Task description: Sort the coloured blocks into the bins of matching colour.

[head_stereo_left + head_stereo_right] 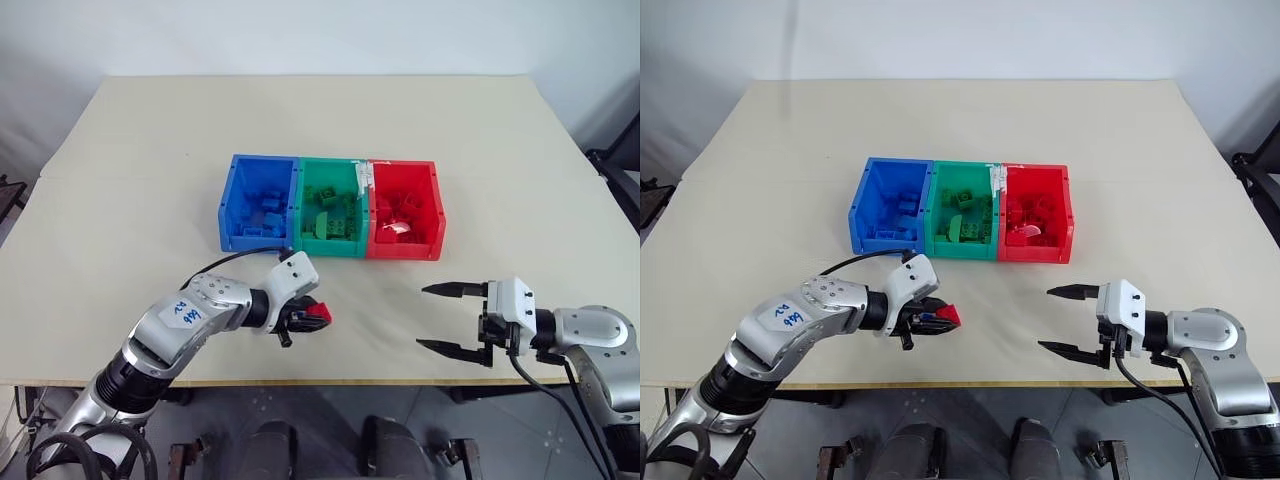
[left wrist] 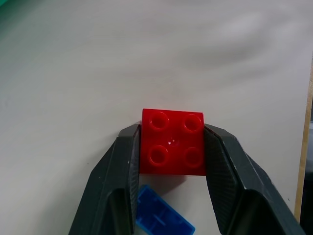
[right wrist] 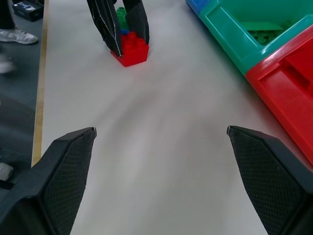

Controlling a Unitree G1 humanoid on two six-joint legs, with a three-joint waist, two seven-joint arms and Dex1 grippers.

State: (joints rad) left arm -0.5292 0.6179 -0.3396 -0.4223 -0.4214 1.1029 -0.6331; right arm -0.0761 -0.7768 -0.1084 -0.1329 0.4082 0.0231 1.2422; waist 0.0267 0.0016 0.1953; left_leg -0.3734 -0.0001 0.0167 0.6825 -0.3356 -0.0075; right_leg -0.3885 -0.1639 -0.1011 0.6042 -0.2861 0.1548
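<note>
Gripping red block [image 2: 172,142] — left gripper [image 2: 172,147], fingers clamped.

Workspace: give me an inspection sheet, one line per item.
Surface: pale table, bare around the bins.
Job's things: blue bin, green bin and red bin joined in a row, each holding blocks of its own colour; red block in the left gripper near the front edge; blue block and a green block close beside it.
Clutter: white tape on the green-red rim.
Grippers: left tool shut on the red block; right tool open, holding nothing.
Cables: black cable by the left arm; another under the right.
Surroundings: white wall, dark floor.
</note>
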